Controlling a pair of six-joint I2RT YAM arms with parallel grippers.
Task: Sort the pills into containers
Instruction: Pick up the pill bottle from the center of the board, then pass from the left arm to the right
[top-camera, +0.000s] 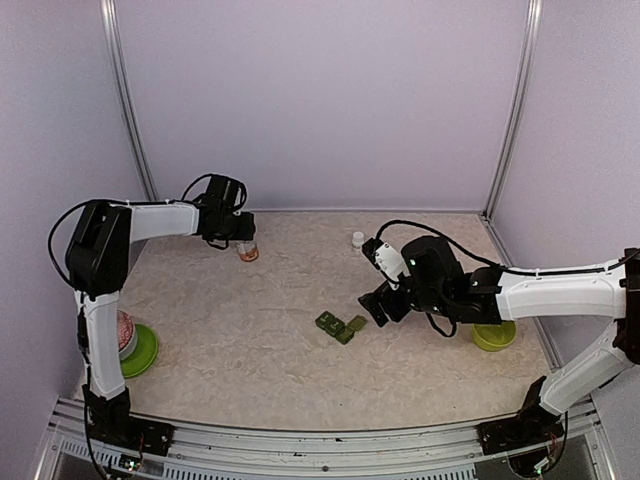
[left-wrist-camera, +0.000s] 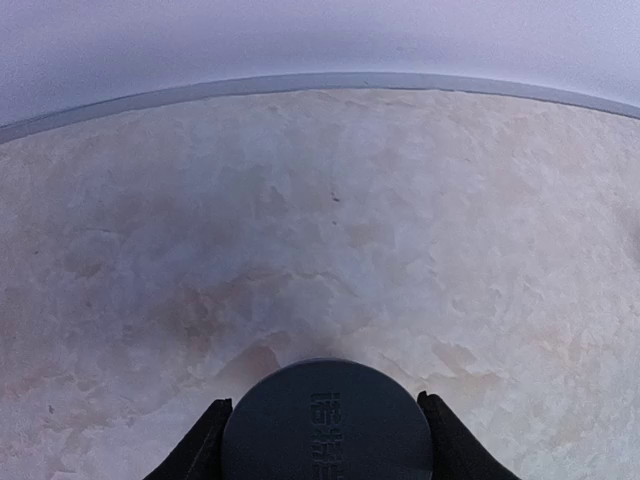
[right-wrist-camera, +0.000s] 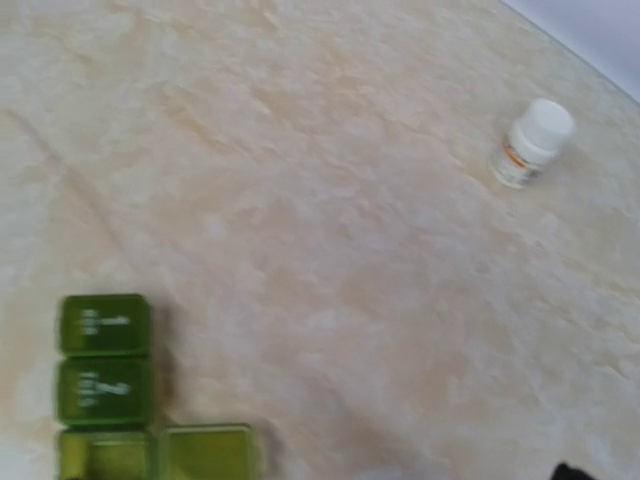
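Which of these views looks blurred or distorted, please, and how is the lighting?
Right wrist view: soft throughout, the pill box lid markings smeared. Left wrist view: wide-angle bending curves the far table edge; the dark cap looms large, casting a faint shadow. Top external view: sharp, evenly lit, no glare.

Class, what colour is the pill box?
The pill box is olive green, clearest in the right wrist view.

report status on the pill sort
left jaws closed on amber bottle cap, far left. right jaws open, beside pill box, one lid up. white bottle stands clear behind.
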